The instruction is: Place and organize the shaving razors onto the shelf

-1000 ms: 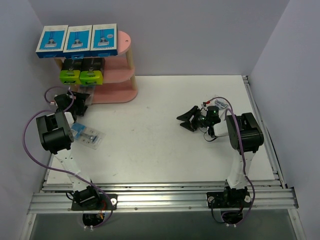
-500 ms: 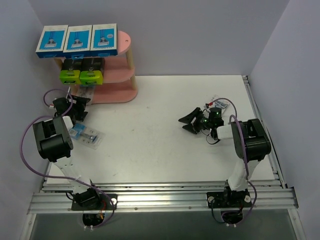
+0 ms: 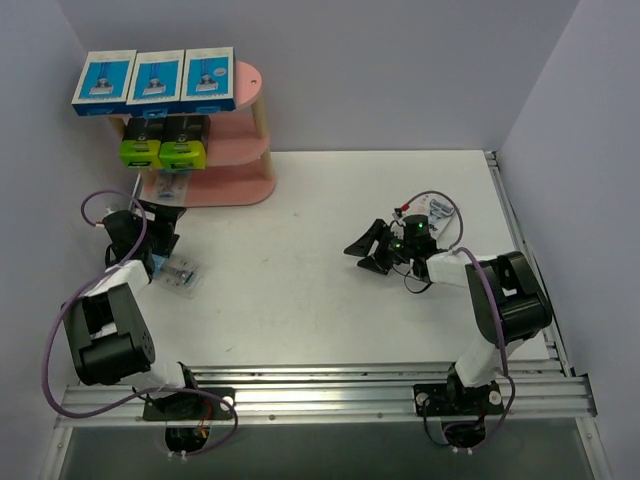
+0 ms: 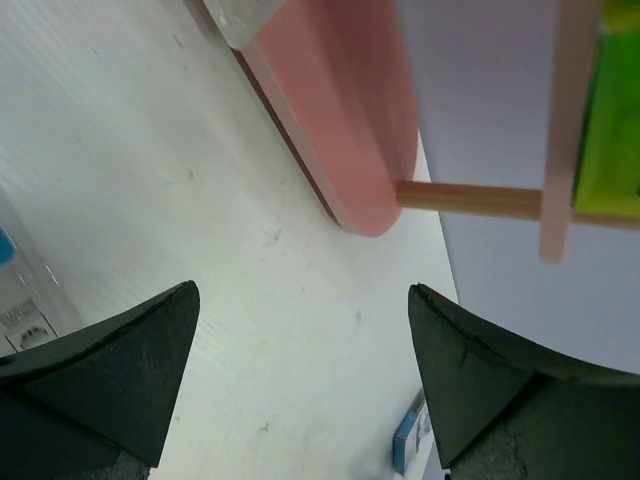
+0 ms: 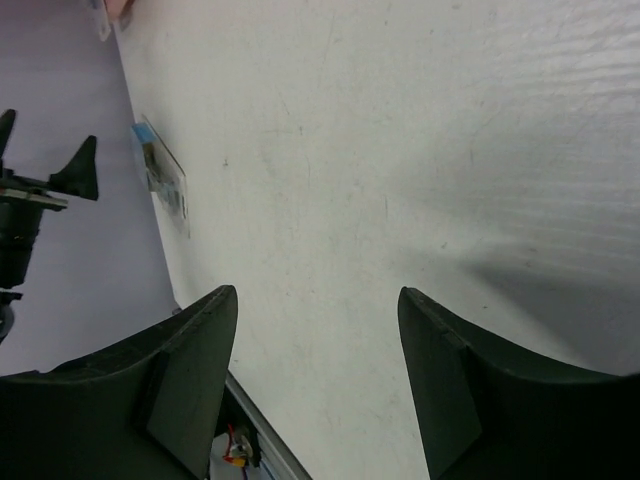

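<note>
**Both jaws open and empty; two razor packs lie off the shelf**

The left gripper (image 3: 163, 226) has its jaws spread wide with only bare table (image 3: 300, 300) between them. It is held above the table, just in front of the bottom board of the pink shelf (image 3: 245, 150), which fills the top of the left wrist view (image 4: 350, 120). The right gripper (image 3: 363, 252) is also parted, with nothing in it, over the middle of the table.

The razors come in three kinds.
- Three blue-and-white boxes (image 3: 153, 80) lie side by side on the top board.
- Two black boxes (image 3: 162, 140) with lime-green ends lie together on the middle board.
- A clear pack (image 3: 165, 186) rests on the bottom board.

A loose pack (image 3: 180, 277) with a blue card lies flat on the table just beside the left wrist. Another small pack (image 3: 437, 207) lies near the right wrist.

The left arm folds back near the rail, then runs up along the left wall, with its wrist turned toward the shelf. The right arm rises from its base and then stretches leftward, low over the table.
</note>
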You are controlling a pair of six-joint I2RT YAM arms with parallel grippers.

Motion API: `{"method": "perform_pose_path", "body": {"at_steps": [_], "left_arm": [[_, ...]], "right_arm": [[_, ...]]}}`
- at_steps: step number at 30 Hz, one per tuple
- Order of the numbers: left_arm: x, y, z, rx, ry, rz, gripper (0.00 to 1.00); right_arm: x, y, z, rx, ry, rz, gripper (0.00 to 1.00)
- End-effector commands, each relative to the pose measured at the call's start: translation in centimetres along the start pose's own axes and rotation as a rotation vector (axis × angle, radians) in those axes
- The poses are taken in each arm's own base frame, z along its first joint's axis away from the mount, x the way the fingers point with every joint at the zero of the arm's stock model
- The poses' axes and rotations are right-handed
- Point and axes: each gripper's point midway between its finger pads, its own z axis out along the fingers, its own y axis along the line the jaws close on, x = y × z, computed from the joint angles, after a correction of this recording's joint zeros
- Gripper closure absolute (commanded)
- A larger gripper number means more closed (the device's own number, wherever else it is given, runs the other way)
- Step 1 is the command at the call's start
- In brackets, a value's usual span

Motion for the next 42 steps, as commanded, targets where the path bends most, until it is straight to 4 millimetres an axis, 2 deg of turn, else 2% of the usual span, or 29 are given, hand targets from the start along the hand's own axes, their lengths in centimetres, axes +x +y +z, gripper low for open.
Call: {"method": "perform_pose_path", "body": {"at_steps": [1,3,5,7,8,9,10,11,13,14,15,16,17,18,19,20,21,22,23,24,25,26,29,33,39,42], "left_arm": [[1.6,-2.7,-2.7,0.061,0.003,0.064,0.06],[3.3,-3.7,-4.4,0.089,0.014,0.120,0.06],[4.0,-3.9,-5.4,0.091,0.004,0.192,0.06],[4.9,-4.3,-6.9,0.100,-0.004,0.290,0.06],[5.0,-4.6,-7.4,0.102,-0.014,0.331,0.06],[5.2,-4.9,-8.3,0.103,-0.022,0.372,0.06],[6.2,-5.7,-8.8,0.125,-0.013,0.467,0.06],[6.4,-6.1,-9.2,0.124,-0.033,0.514,0.06],[7.3,-7.0,-10.1,0.141,-0.029,0.621,0.06],[9.3,-8.9,-10.8,0.197,0.009,0.676,0.06],[10.3,-9.8,-11.3,0.228,0.041,0.715,0.06],[11.0,-10.6,-11.8,0.257,0.056,0.786,0.06],[12.7,-13.2,-13.0,0.335,0.080,0.847,0.06],[13.8,-13.6,-13.3,0.342,0.106,0.907,0.06],[14.6,-14.1,-13.8,0.368,0.111,1.013,0.06],[16.8,-15.2,-15.0,0.416,0.151,1.084,0.06],[17.2,-15.1,-15.1,0.409,0.144,1.136,0.06],[17.9,-14.9,-15.3,0.420,0.150,1.196,0.06],[18.7,-14.5,-15.4,0.433,0.167,1.219,0.06],[19.7,-13.0,-15.4,0.436,0.187,1.237,0.06],[19.4,-12.6,-15.3,0.410,0.172,1.238,0.06],[19.1,-12.4,-15.4,0.390,0.163,1.234,0.06],[19.4,-13.0,-16.3,0.417,0.145,1.275,0.06],[19.1,-13.2,-17.1,0.424,0.136,1.266,0.06],[18.5,-13.4,-17.9,0.435,0.116,1.258,0.06],[18.6,-13.5,-18.1,0.452,0.119,1.260,0.06]], "right_arm": [[-0.9,2.9,-0.5,0.018,-0.043,-0.115,0.39],[0.0,4.1,-0.4,0.016,-0.024,-0.144,0.39],[0.3,5.1,-0.2,0.033,-0.016,-0.177,0.39],[0.6,4.8,-0.3,0.080,0.003,-0.187,0.39],[-0.2,5.6,-0.5,0.087,-0.025,-0.210,0.39],[-0.4,5.5,-0.6,0.108,-0.031,-0.237,0.39],[-0.3,4.9,-1.0,0.150,-0.020,-0.235,0.39],[-1.2,5.8,-1.4,0.157,-0.045,-0.255,0.39],[-3.4,4.9,-2.3,0.259,-0.110,-0.310,0.38],[-3.6,3.9,-3.3,0.331,-0.108,-0.307,0.38],[-5.7,3.6,-4.3,0.393,-0.171,-0.330,0.37],[-6.2,2.7,-5.1,0.443,-0.179,-0.319,0.37],[-7.1,2.4,-5.9,0.467,-0.206,-0.310,0.37],[-7.8,1.8,-6.7,0.487,-0.224,-0.291,0.38],[-9.4,0.8,-8.2,0.507,-0.267,-0.247,0.38],[-10.0,0.1,-9.1,0.521,-0.291,-0.219,0.39],[-10.6,-0.7,-10.0,0.537,-0.316,-0.193,0.40],[-11.5,-2.3,-11.4,0.562,-0.353,-0.147,0.40],[-12.1,-2.5,-12.6,0.561,-0.387,-0.131,0.41],[-12.5,-3.0,-13.3,0.569,-0.405,-0.111,0.41],[-12.5,-3.9,-13.9,0.575,-0.413,-0.090,0.41],[-13.5,-4.9,-15.3,0.590,-0.452,-0.053,0.41],[-13.9,-7.6,-16.9,0.608,-0.475,0.026,0.42],[-14.1,-9.9,-17.7,0.602,-0.479,0.094,0.42],[-13.6,-12.0,-16.0,0.589,-0.440,0.123,0.43],[-14.5,-12.4,-15.3,0.574,-0.448,0.119,0.43]]}}
